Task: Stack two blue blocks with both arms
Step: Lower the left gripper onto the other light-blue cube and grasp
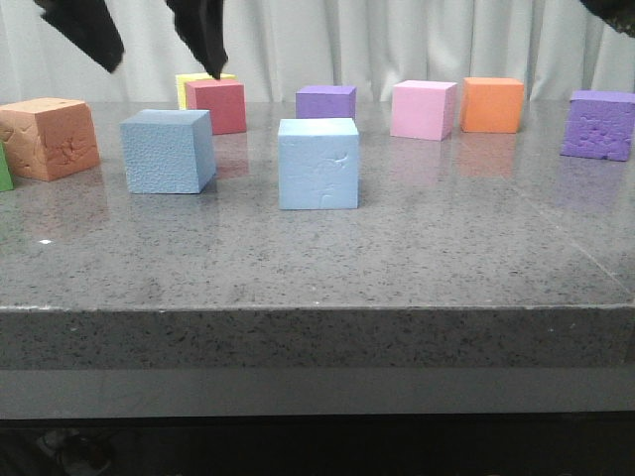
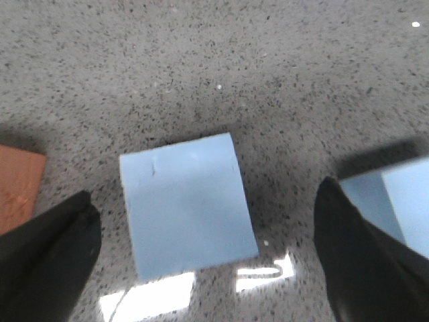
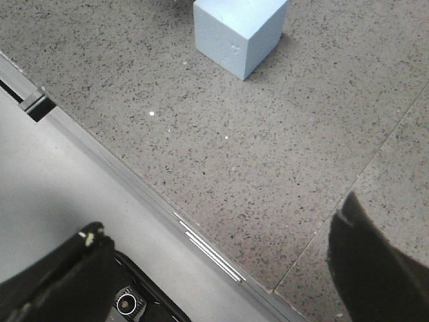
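Front view frames show both blue blocks resting apart on the grey table (image 1: 317,268), neither lifted nor stacked, so the task is judged to be at its start, with grasping, carrying and placing all left to do.

The left gripper (image 1: 149,40) is held high with its fingers spread wide and nothing between them. In the left wrist view, the left blue block (image 2: 188,201) is seen directly beneath this gripper, framed between the two fingers, while the other blue block (image 2: 395,198) appears just beyond one finger.

The right gripper (image 3: 221,268) is also opened wide and empty, and is held over the table's near edge. The nearer, centre blue block (image 3: 238,30) lies well ahead of it. Only a dark corner of this arm is caught in the front view.
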Robot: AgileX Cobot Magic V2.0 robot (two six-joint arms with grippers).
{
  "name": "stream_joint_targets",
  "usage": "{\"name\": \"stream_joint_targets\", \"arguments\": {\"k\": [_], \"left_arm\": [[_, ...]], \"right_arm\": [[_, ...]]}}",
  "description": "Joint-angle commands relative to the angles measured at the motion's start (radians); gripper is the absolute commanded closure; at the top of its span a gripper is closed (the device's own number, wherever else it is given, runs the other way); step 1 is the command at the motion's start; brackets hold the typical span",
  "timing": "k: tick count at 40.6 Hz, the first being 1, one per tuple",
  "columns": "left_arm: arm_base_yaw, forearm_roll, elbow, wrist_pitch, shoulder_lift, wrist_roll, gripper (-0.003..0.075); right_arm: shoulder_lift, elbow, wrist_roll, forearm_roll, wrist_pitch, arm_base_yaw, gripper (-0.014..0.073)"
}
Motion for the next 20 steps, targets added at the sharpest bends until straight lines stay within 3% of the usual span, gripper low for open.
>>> {"name": "stream_joint_targets", "arguments": {"k": [1,20], "left_arm": [[0.008,0.011,-0.066,-0.01,0.003,-0.037,0.0095],[0.051,-0.016,-0.073,-0.002,0.108,-0.054,0.01]], "right_arm": [[-0.016,-0.025,0.0,0.001,-0.048,-0.005,-0.0048],[-0.016,-0.025,0.0,0.001,-0.048,-0.005,-0.0048]]}}
